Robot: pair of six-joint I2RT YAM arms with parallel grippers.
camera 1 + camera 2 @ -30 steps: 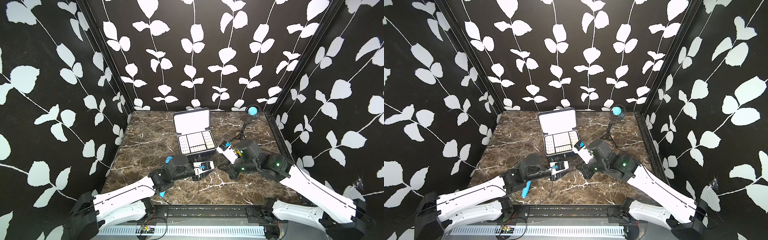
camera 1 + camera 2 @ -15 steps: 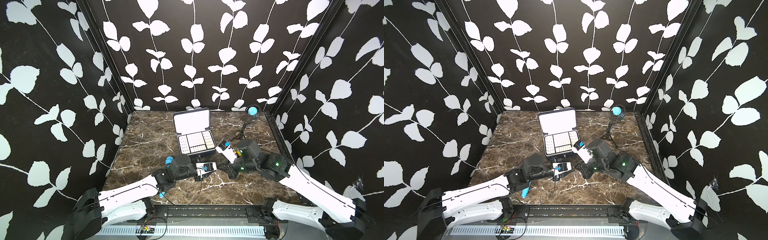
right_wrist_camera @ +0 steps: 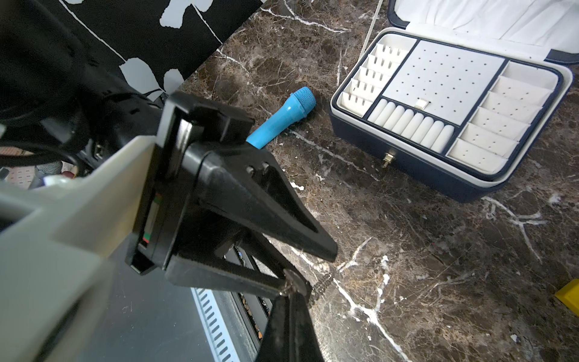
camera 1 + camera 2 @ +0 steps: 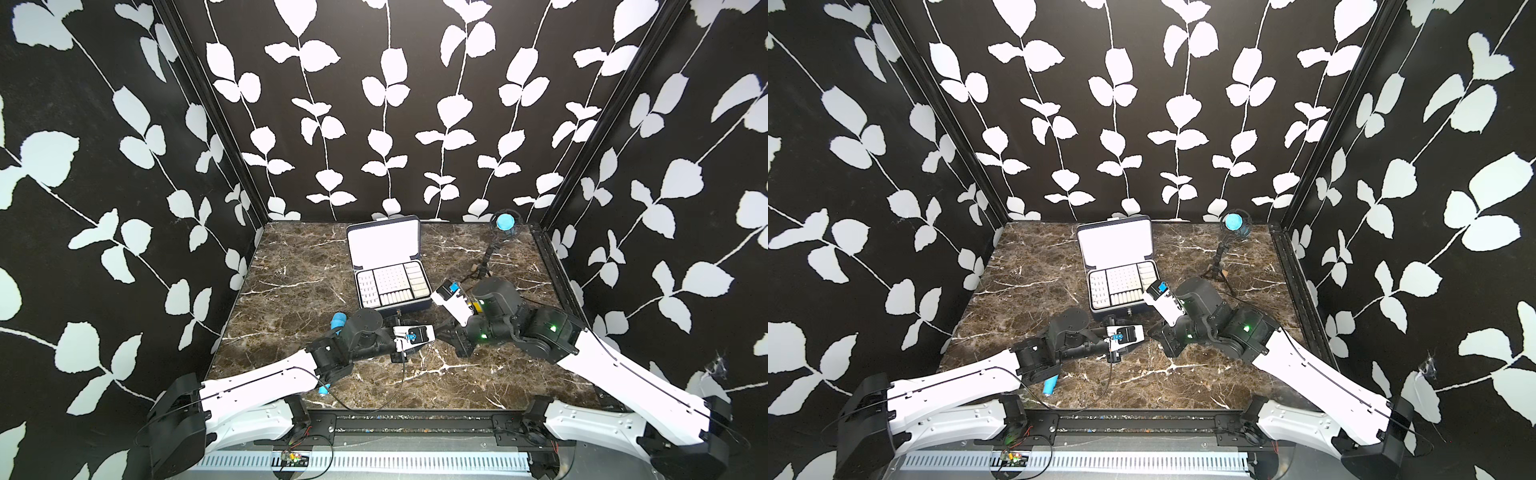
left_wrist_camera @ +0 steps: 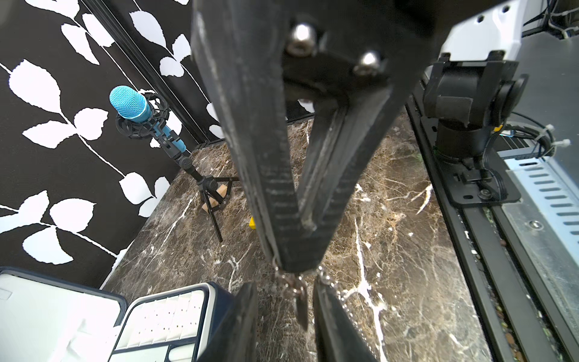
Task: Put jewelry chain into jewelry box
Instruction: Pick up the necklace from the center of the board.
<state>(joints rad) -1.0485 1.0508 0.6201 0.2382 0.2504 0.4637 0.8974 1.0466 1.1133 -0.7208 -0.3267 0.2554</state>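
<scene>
I judge the job to be somewhere in its middle: the jewelry chain is off the worktop at its upper end but nowhere near its place. My right end effector is pressed together on the chain near one end, and the rest hangs from that pinch; in a top view the thin silvery line drops toward the marble between my two arms. My left end effector is spread, its fingers either side of the chain's hanging end piece, and I cannot see them touching it, so I take this as a hand-over not yet made. The jewelry box stands apart from both end effectors, farther back on the worktop, with the lid up and the white tray showing no chain in any compartment. What is left, as I read it: get a firm hold, carry the chain over the tray, lower it in and let go.
</scene>
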